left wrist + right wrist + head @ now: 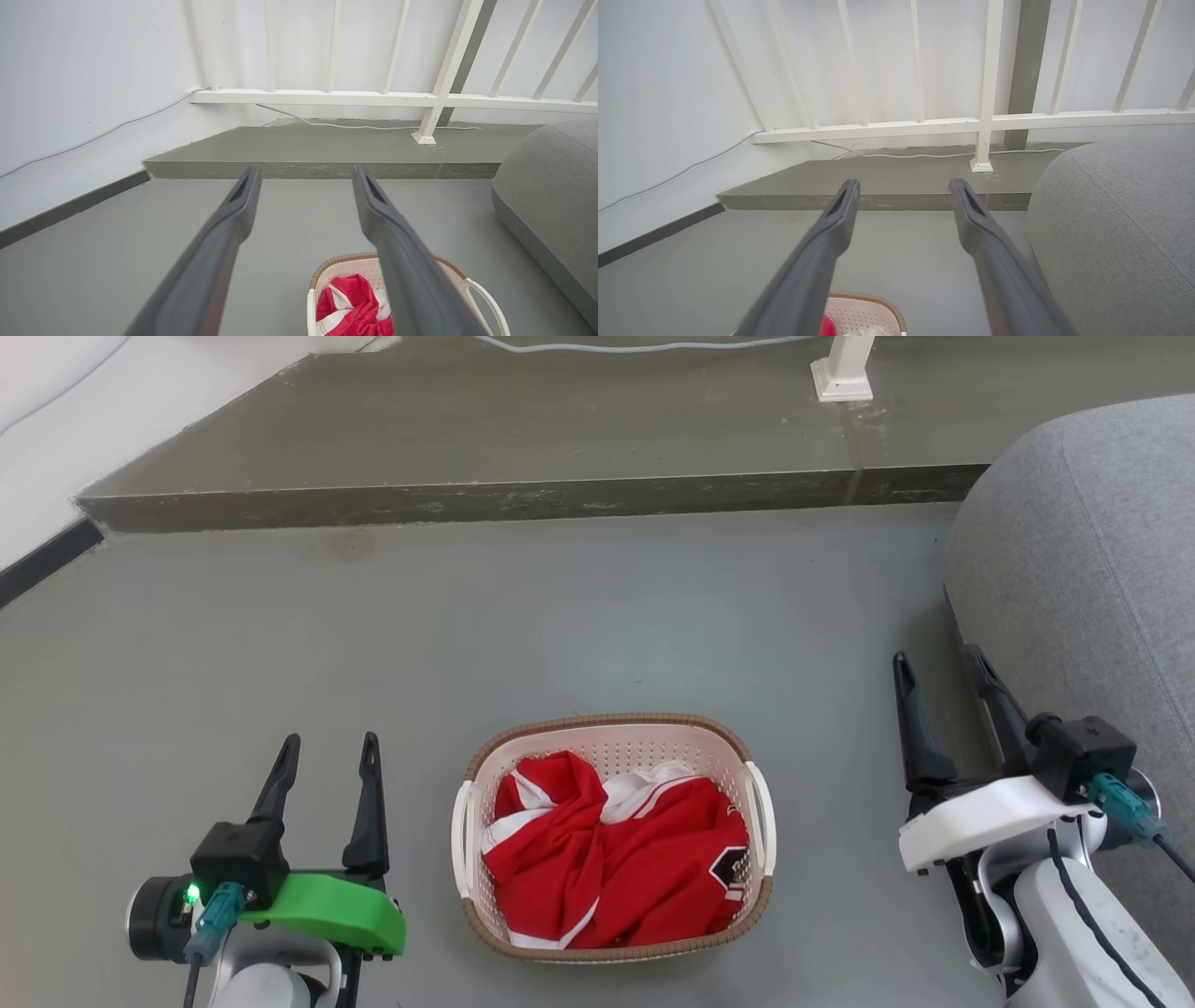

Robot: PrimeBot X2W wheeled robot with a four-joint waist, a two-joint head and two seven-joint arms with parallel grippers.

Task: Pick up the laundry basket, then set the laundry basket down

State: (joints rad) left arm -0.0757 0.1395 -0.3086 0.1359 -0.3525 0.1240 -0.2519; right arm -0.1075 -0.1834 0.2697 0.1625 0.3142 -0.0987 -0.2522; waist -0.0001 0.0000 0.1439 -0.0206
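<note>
Scene: a grey floor (373, 644) seen from above, with a raised step (523, 504) at the far side and a grey cushion (1083, 569) at the right.
Basket: the laundry basket (607, 719) stands on the floor, near and central, between the two arms. It is cream with a brown rim.
Contents: a crumpled red and white garment (616, 859) fills it.
Handles: a white left handle (460, 835) and a white right handle (764, 817), one on each side wall.
Long axis: it looks to run left to right, handle to handle, though the steep downward angle makes this uncertain.
Left gripper: the left gripper (331, 739) hangs just left of the basket, fingers apart, holding nothing and pointing far.
Right gripper: the right gripper (936, 655) is to the right of the basket, close to the cushion, fingers apart and empty. Its tips reach farther than the far rim.
Key relation: the basket lies inward of both arms, so each would need to turn toward the middle to reach its handle. The left gripper looks the nearer.
Touching: neither gripper touches the basket.
Hidden: the garment covers the basket's bottom. A dark patch on the garment cannot be read. In both wrist views the basket is cut off by the bottom edge, and a finger crosses it in the left wrist view.
</note>
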